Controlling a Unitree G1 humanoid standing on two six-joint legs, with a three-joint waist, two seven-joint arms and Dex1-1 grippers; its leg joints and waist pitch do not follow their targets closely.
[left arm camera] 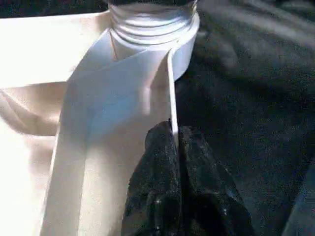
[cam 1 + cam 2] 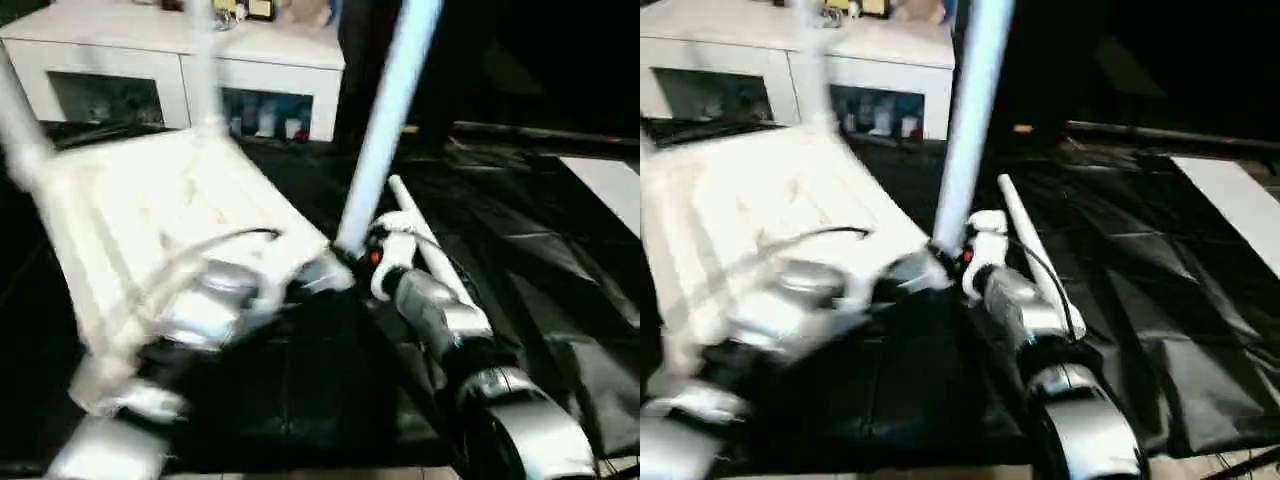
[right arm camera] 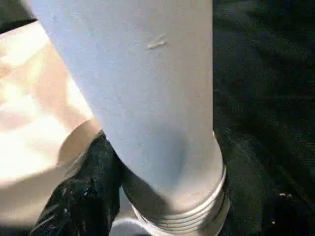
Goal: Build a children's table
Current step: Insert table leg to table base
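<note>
The small white plastic children's table [image 2: 170,215] lies upside down on the black-draped bench [image 2: 520,260]. The right claw [image 3: 113,196] grips the long white tubular leg [image 2: 385,120] at its corner socket; keep it plumb while twisting. The left claw [image 1: 172,147] pinches the top's thin rim, steadying it. A white glass-doored cabinet [image 2: 180,80] stands behind.
</note>
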